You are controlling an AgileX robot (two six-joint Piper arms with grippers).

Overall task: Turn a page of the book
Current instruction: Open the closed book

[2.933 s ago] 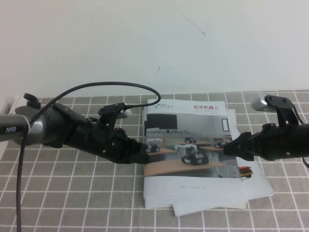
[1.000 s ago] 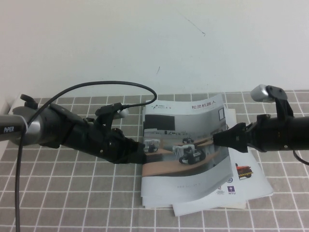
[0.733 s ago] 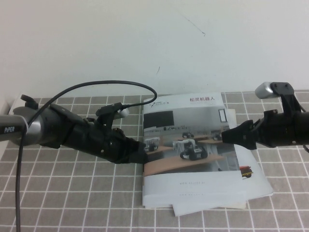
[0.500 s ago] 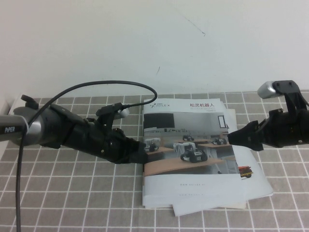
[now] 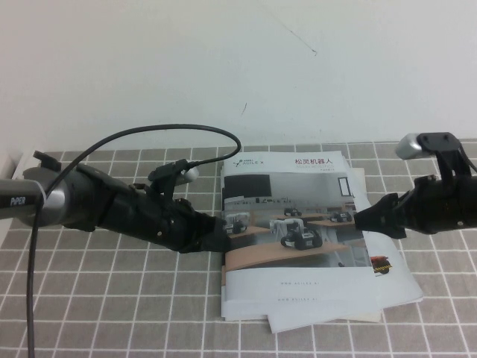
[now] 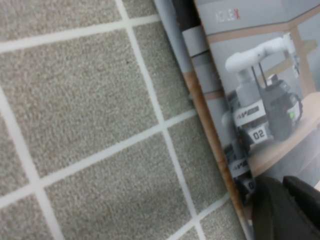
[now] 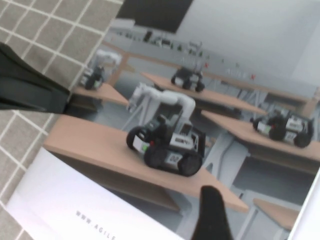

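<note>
The book (image 5: 298, 246) lies shut on the grey checked cloth, and its cover page (image 7: 200, 100) with the robot photo lies flat. My left gripper (image 5: 220, 240) rests on the book's left edge at mid height. In the left wrist view its dark fingers (image 6: 287, 210) sit close together on the cover (image 6: 260, 90), holding nothing. My right gripper (image 5: 365, 221) hovers at the book's right edge, open and empty. Only one of its fingers (image 7: 210, 212) shows in the right wrist view, just above the cover. The left gripper (image 7: 30, 92) also appears there, at the book's far side.
Plain white sheets (image 5: 395, 287) stick out beneath the book at the right and front. A strip of an inner page with a red mark (image 5: 380, 265) peeks out at the right. A black cable (image 5: 149, 134) arcs over the left arm. The white wall stands close behind.
Earlier the cover's right edge was raised and bowed leftward at my right gripper. It has since dropped flat, and the right gripper has drawn back to the right. The left arm barely moved.
</note>
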